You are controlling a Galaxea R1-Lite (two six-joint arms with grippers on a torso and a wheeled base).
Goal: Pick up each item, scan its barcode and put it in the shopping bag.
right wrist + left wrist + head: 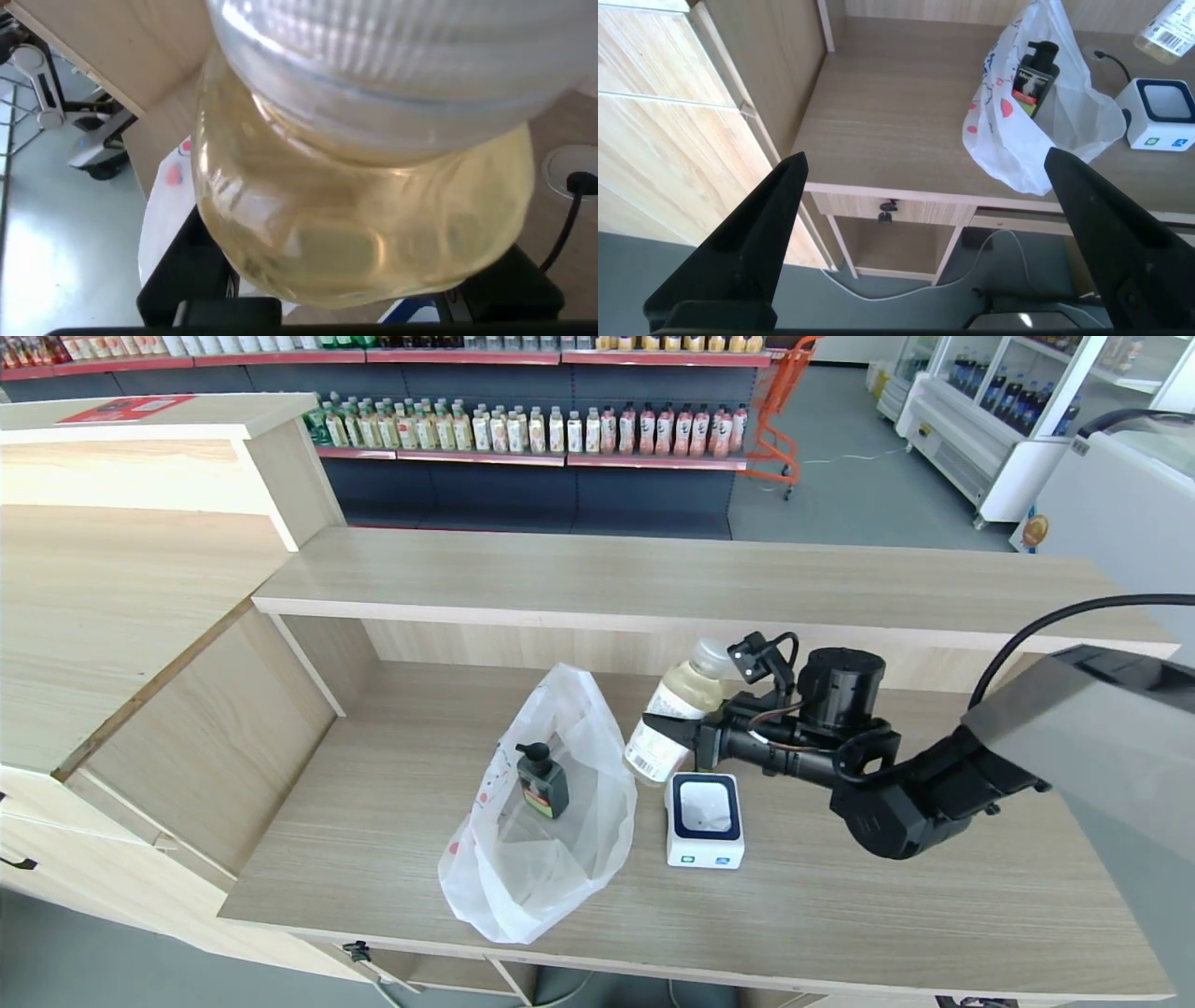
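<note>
Bottle (pixel 677 695) in R end effector (pixel 686 730), scanner (pixel 706 819) near, bag (pixel 495 887) w/ dispenser (pixel 543 784) beside

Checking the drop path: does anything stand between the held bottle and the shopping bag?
Nothing visible does. The bottle, in the right gripper, hangs by the scanner, right beside the shopping bag; a pump bottle sits inside.

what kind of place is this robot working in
Most likely a shop checkout: shelves of bottled drinks and drink coolers stand behind the wooden counter, and a barcode scanner sits on it beside a shopping bag.
</note>
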